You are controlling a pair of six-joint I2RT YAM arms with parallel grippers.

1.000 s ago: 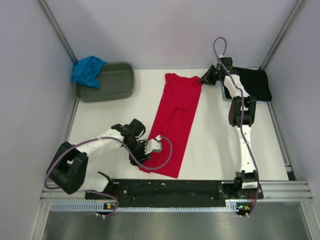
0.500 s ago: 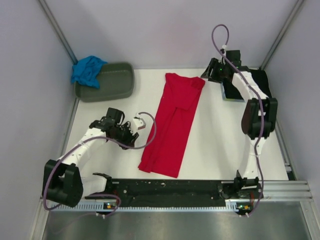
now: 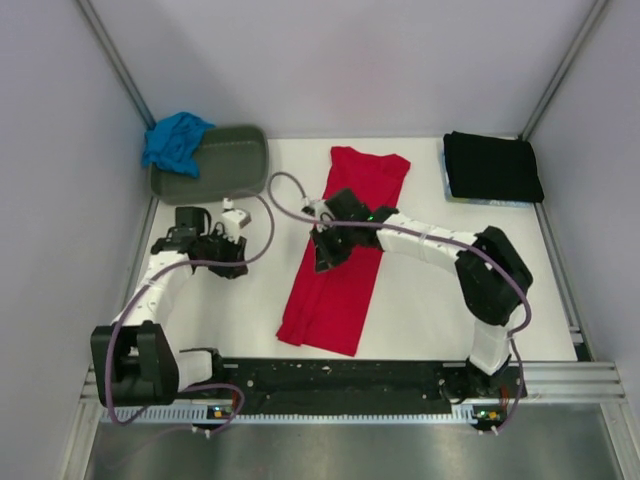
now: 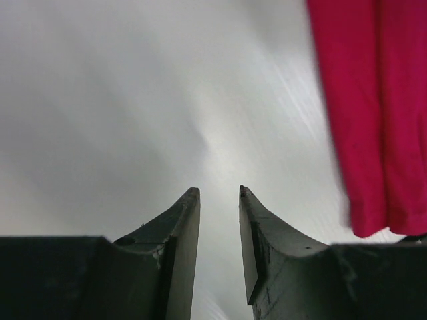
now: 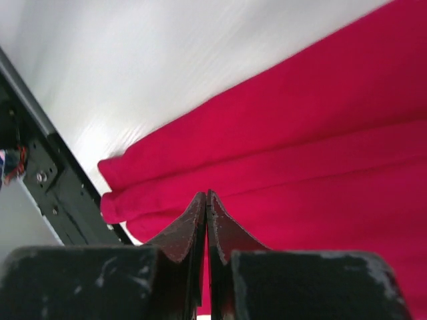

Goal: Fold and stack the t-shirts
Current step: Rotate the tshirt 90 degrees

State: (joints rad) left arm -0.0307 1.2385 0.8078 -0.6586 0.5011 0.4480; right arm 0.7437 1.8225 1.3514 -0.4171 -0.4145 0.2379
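Observation:
The red t-shirt (image 3: 345,270) lies folded lengthwise in a long strip down the middle of the table. It also shows in the right wrist view (image 5: 320,133) and the left wrist view (image 4: 373,113). The black t-shirt (image 3: 492,167) lies folded at the back right. The turquoise t-shirt (image 3: 175,140) is crumpled on the tub's left end. My right gripper (image 3: 325,255) (image 5: 207,197) is shut and empty, just over the strip's left edge at mid-length. My left gripper (image 3: 236,258) (image 4: 219,193) is open and empty over bare table, left of the red shirt.
A grey-green oval tub (image 3: 225,165) stands at the back left. Purple cables loop from both wrists. The black rail (image 3: 340,378) runs along the near edge, also in the right wrist view (image 5: 53,193). White walls close in the table on three sides.
My right arm swung from the back right corner by the black shirt to the middle of the red shirt. My left arm drew back left, away from the red shirt's near end.

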